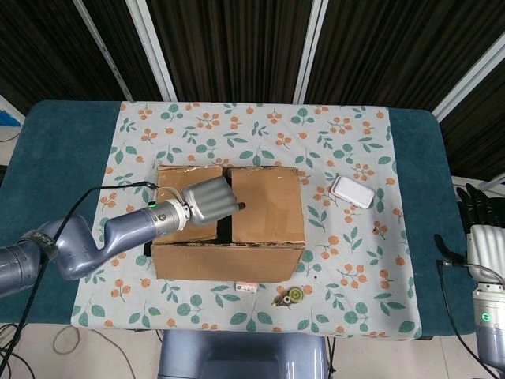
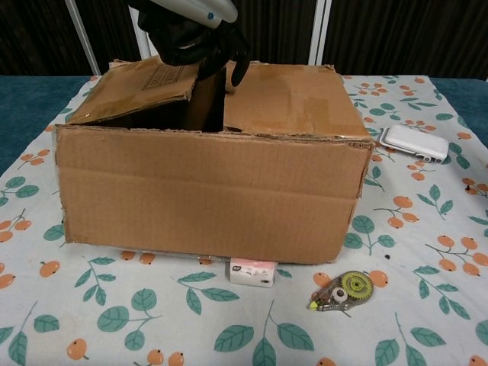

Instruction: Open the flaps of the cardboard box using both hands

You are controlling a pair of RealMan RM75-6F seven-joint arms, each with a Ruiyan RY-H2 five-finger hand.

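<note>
The left hand point(image 1: 209, 200) curls its dark fingers point(image 2: 200, 47) under the inner edge of the left flap point(image 2: 141, 82), grasping it and holding it tilted up; printing on that flap is too small to read. The cardboard box point(image 1: 229, 225) sits mid-table on the floral cloth point(image 1: 347, 150). Only the head view shows the right hand point(image 1: 478, 204), off the table's right edge, grip unclear. Only the chest view shows the small pink packet point(image 2: 253, 271) clearly.

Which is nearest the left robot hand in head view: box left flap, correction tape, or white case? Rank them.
From the left robot hand:
1. Left flap, gripped at its inner edge.
2. Correction tape, front of the table, right of the hand.
3. White case, far right of the box.
</note>
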